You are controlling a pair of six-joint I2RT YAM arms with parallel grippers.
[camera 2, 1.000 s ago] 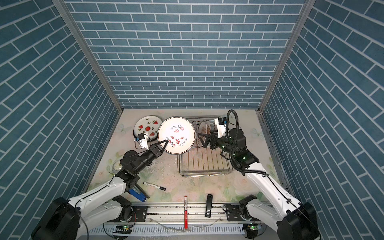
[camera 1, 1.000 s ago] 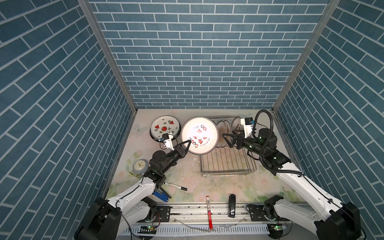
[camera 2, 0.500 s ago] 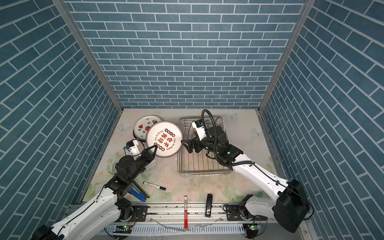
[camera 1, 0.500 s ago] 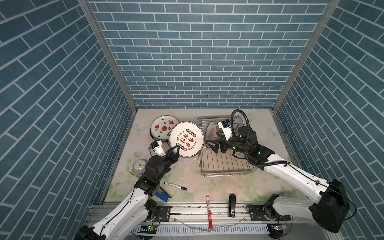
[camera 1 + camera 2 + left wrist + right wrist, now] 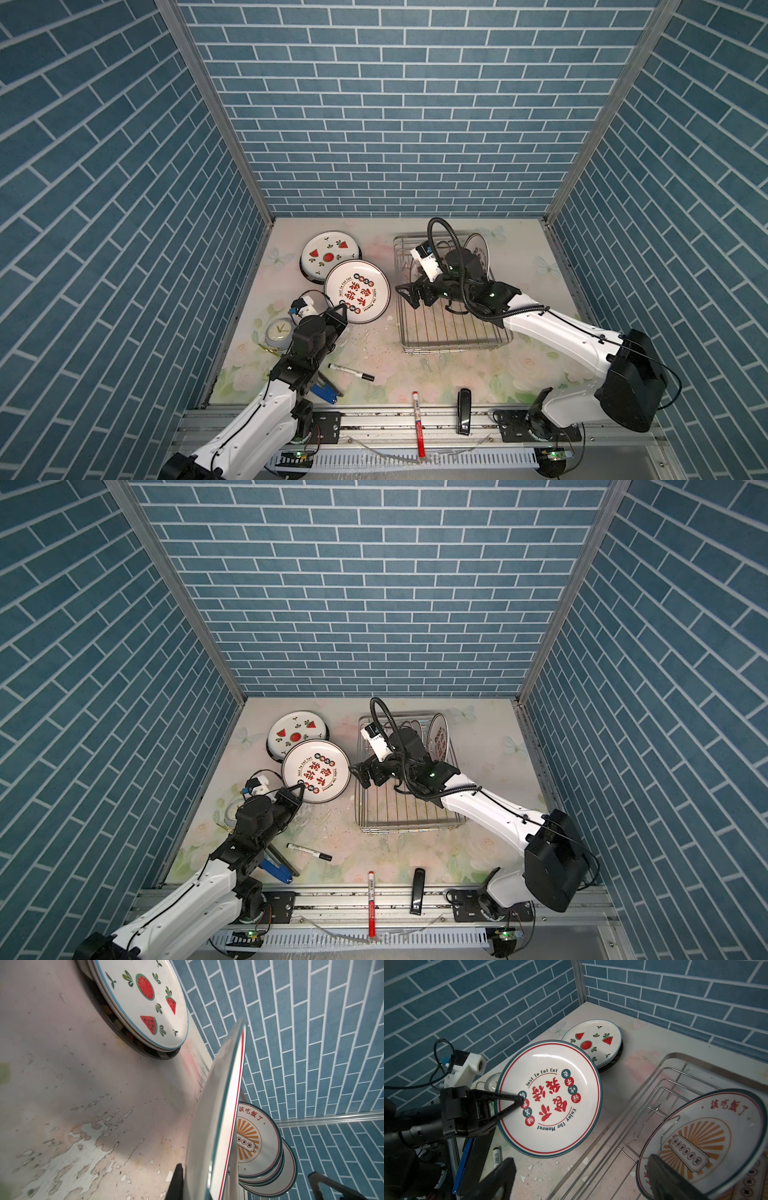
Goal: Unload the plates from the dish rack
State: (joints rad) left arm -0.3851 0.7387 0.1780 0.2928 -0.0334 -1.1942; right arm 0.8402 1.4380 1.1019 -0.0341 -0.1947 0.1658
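The left pincer has carried the red-character plate down, away from the dish rack's left side; the right pincer has swung to that side.

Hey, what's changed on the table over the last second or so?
The left pincer, shut on the red-character plate, carried it left and lower, away from the dish rack. The open right pincer swung left across the rack. The watermelon plate, rack and sunburst plates stayed put.
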